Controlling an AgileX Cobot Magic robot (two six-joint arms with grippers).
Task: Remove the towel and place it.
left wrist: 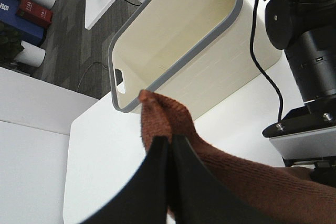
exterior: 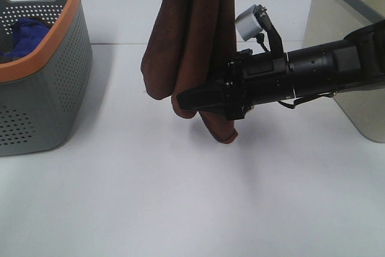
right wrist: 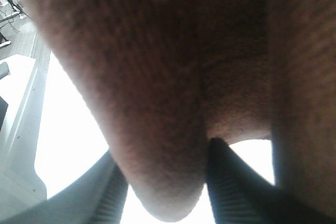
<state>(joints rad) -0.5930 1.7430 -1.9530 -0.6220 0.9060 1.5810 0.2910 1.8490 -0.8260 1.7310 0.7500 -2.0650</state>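
Note:
The dark reddish-brown towel (exterior: 189, 34) hangs in folds from above the exterior high view's top edge, its lowest tip just above the white table (exterior: 180, 203). My left gripper (left wrist: 169, 140) is shut on a bunched corner of the towel (left wrist: 157, 114); it is out of the exterior view. My right gripper (exterior: 183, 99) reaches in from the right, level with the towel's lower part. In the right wrist view its fingers (right wrist: 113, 195) stand apart on either side of a hanging fold of the towel (right wrist: 152, 103).
A grey perforated basket with an orange rim (exterior: 42, 88) stands at the left and holds a blue cloth (exterior: 24, 34). A cream bin with a grey rim (exterior: 349, 16) stands at the right behind the right arm; it also shows in the left wrist view (left wrist: 178, 35).

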